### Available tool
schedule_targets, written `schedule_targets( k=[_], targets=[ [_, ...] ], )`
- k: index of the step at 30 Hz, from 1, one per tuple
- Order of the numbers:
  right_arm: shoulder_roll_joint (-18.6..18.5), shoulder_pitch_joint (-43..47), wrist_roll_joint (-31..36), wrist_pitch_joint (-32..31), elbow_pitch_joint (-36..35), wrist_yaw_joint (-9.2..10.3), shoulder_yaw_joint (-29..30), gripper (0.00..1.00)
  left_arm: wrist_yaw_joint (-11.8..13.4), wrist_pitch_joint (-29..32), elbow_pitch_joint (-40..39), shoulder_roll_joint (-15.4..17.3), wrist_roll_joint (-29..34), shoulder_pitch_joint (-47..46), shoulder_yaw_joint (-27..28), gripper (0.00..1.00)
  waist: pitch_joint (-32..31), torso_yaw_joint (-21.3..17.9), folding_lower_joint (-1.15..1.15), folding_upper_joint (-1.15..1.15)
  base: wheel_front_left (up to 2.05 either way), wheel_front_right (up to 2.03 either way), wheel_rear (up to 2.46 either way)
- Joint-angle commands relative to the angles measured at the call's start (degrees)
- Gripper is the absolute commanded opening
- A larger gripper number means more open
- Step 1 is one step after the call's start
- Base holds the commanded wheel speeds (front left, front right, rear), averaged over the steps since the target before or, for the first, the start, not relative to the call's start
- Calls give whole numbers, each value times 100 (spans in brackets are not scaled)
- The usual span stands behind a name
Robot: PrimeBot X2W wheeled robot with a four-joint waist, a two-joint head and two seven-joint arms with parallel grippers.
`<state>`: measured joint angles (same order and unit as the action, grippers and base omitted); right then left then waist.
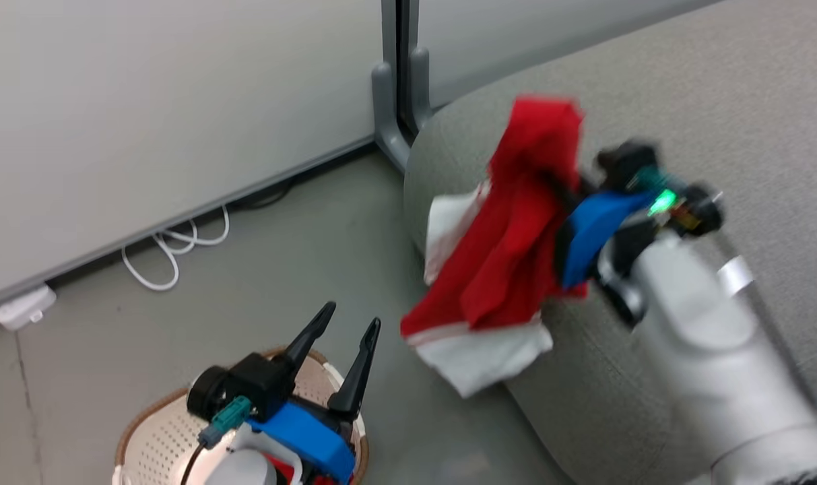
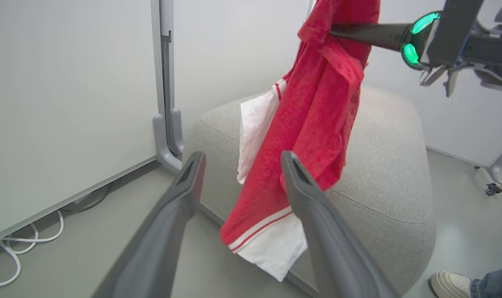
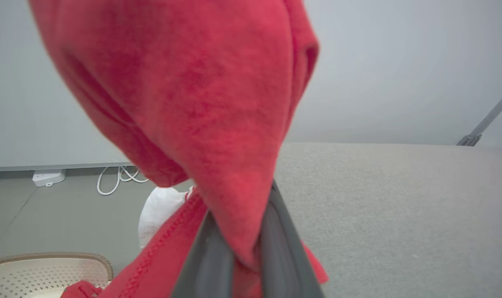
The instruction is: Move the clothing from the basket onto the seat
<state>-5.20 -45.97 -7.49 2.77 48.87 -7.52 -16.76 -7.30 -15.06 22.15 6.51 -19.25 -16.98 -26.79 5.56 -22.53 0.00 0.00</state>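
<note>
Over the seat's [image 1: 718, 101] near corner, roughly 3 o'clock from centre in head view, the right gripper [image 1: 562, 192] is clamped tight on the top of a red garment [image 1: 509, 249] — fabric pinched between its closed fingers, the rest hanging down the seat's side with the white hem [image 1: 479, 357] above the floor [image 1: 300, 256]. At 7 o'clock the left gripper [image 1: 352, 316] is spread wide, holding nothing, hovering over the basket [image 1: 152, 431], fingers pointing toward 1 o'clock. A second red piece [image 1: 317, 479] shows in the basket under the left wrist — too hidden to tell more.
</note>
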Motion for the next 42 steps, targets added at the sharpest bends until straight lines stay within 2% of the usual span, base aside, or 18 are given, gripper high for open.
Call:
schedule_targets(
  k=[1, 3, 12, 16, 21, 24, 28, 32, 33, 34, 35, 39, 42],
  targets=[
    [-280, -451, -5, -68, -41, 6, 218, 0, -20, -17, -83, 84, 44, -217, -80, 100, 491, 210, 0, 0, 0, 0, 0],
    [-399, -640, 21, -116, -32, 6, 331, 0, -20, -17, -122, 132, 55, -298, -98, 100, 624, 261, 0, 0, 0, 0, 0],
    [-2120, -1997, 459, -450, -194, 5, 1780, 0, -20, -17, -559, 467, 68, -1097, -599, 100, 2167, 963, 0, 0, 0, 0, 0],
    [-2563, -2042, 659, -363, -321, 6, 2508, 0, -19, -17, -756, 635, 94, -1443, -724, 100, 2762, 1172, 0, 0, 0, 0, 0],
    [-2528, -1620, 895, -258, -199, 6, 3221, 0, -20, -17, -976, 822, 150, -1769, -865, 100, 3310, 1297, 0, 0, 0, 0, 0],
    [-2338, -1372, 991, -89, -78, 6, 3647, 0, -19, -17, -1037, 887, 152, -1871, -884, 100, 3447, 1333, 0, 0, 0, 0, 0],
    [-2141, -1124, 1131, 89, 73, 6, 4141, 0, -20, -17, -1028, 861, 131, -1925, -916, 100, 3417, 1375, 0, 0, 0, 0, 0],
    [-2022, -936, 1361, 119, 164, 6, 4384, 0, -20, -17, -942, 805, 54, -1838, -898, 100, 3227, 1393, 0, 0, 0, 0, 0],
    [-1972, -906, 1413, 97, 184, 6, 4462, 16, -20, -17, -907, 801, 32, -1794, -890, 100, 3151, 1390, 0, 0, 0, 0, 0],
    [-1943, -880, 1471, 91, 189, 6, 4529, 16, -20, -17, -870, 785, 12, -1755, -884, 100, 3075, 1395, 0, 0, 0, 0, 0],
    [-1888, -846, 1536, 79, 200, 6, 4569, 100, -20, -17, -841, 756, 3, -1708, -875, 100, 2979, 1402, 0, 0, 0, 0, 0],
    [-1809, -628, 1751, 132, 194, 6, 4538, 100, -20, -17, -728, 568, -77, -1462, -754, 100, 2442, 1464, 0, 0, 0, 0, 0],
    [-1790, -393, 1840, 196, 207, 6, 4296, 100, -20, -17, -610, 444, -143, -1196, -650, 100, 1968, 1517, 0, 0, 0, 0, 0]
  ],
)
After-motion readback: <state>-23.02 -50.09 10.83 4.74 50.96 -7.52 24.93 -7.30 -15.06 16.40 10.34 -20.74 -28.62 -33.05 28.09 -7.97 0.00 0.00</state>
